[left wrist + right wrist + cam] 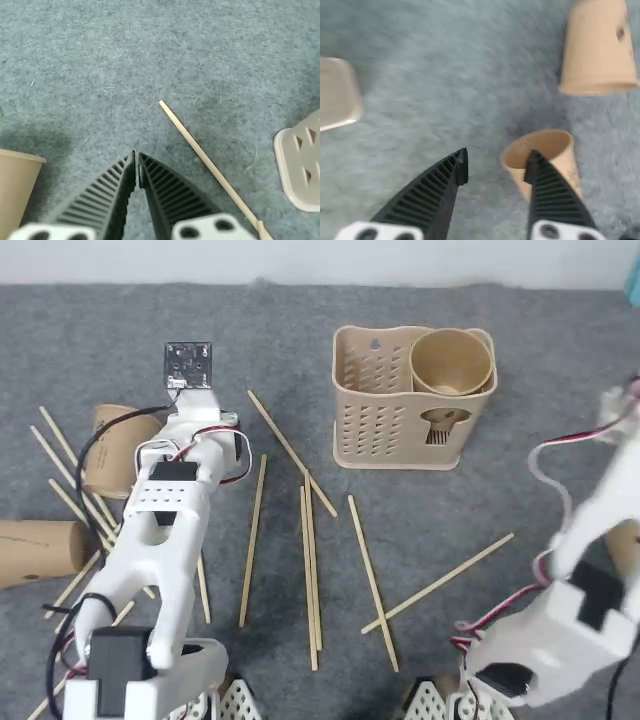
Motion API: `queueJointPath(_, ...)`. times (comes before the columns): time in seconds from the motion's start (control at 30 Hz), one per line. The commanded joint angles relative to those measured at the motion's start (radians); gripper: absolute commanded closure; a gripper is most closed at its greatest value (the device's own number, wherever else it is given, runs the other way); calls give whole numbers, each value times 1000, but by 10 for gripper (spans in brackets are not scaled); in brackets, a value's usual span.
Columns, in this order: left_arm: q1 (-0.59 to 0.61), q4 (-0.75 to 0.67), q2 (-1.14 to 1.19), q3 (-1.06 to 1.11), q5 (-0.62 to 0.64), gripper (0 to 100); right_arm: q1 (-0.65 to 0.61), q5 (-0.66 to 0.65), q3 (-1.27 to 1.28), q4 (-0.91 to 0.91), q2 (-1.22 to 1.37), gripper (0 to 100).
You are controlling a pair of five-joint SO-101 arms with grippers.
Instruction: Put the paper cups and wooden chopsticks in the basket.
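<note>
While the left gripper point(136, 161) hangs closed and empty over the grey surface point(150, 45), a wooden chopstick point(200, 152) lies just ahead of it; the right gripper point(498, 162) stands open, one fingertip point(540, 180) at a toppled paper cup point(550, 142), basket point(337, 95) beyond.

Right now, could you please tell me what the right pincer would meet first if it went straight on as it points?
Most likely the nearer paper cup: the open right pincer has one finger at its rim. Depth is unclear; the other finger faces bare carpet.
</note>
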State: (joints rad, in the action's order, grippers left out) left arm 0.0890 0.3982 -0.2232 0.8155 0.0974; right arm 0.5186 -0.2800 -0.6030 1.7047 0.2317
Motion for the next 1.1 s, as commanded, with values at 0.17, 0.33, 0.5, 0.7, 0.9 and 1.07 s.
queueJointPath(0.17, -8, -20, -5, 2, -11, 988, 133, -164, 2, -153, 240, 970)
queueJointPath(0.33, -8, -21, -6, 7, -11, 988, 222, -245, -2, -265, 380, 969)
queueJointPath(0.5, -9, -21, -6, 7, -11, 988, 294, -339, -17, -220, 380, 969)
queueJointPath(0.7, -9, -21, -6, 7, -11, 988, 366, -522, -17, -61, 320, 969)
queueJointPath(0.9, -9, -21, -6, 7, -11, 988, 461, -690, -11, 90, 272, 969)
queueJointPath(1.07, -9, -21, -6, 7, -11, 988, 539, -802, 12, 90, 255, 969)
